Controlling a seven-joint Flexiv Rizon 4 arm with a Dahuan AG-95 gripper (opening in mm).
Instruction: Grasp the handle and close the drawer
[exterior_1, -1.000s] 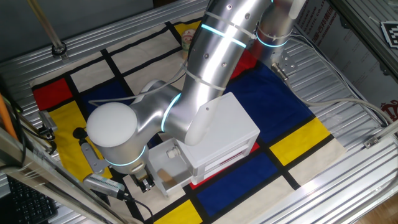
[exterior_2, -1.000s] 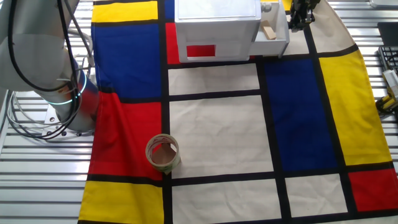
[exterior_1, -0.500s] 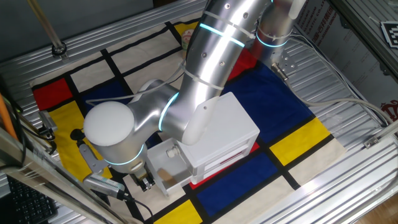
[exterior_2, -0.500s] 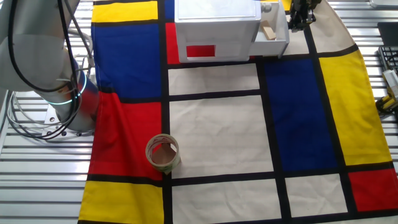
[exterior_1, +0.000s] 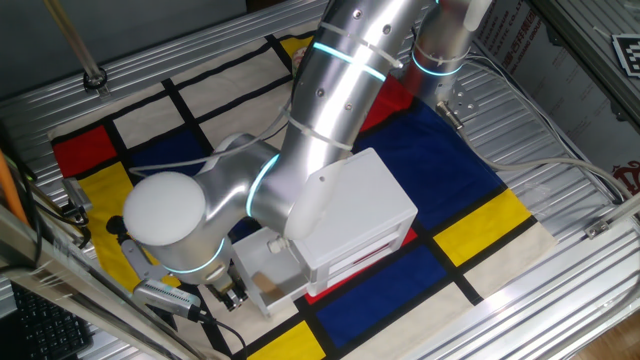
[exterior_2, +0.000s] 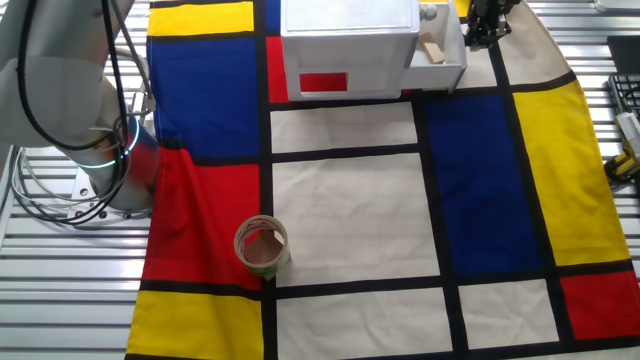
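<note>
The white cabinet (exterior_1: 365, 215) stands on the checked cloth, and also shows in the other fixed view (exterior_2: 348, 40). Its white drawer (exterior_1: 265, 278) is pulled out, and in the other fixed view (exterior_2: 440, 55) it holds a small wooden block (exterior_2: 431, 50). My gripper (exterior_1: 233, 296) hangs right at the drawer's front panel, where it also shows in the other fixed view (exterior_2: 477, 36). Its dark fingers stand close together against the panel. The handle is hidden behind the fingers, so I cannot tell whether they are closed on it.
A roll of tape (exterior_2: 262, 248) stands on the cloth near the red patch. Hand tools (exterior_1: 160, 295) lie on the metal table left of the drawer. My arm's bulky elbow (exterior_1: 165, 220) hangs over the cloth beside the cabinet. The robot base (exterior_2: 110, 170) stands at the cloth's edge.
The arm's elbow has swung a little to the left and down. The gripper has stayed at the drawer front, and the drawer has not moved.
</note>
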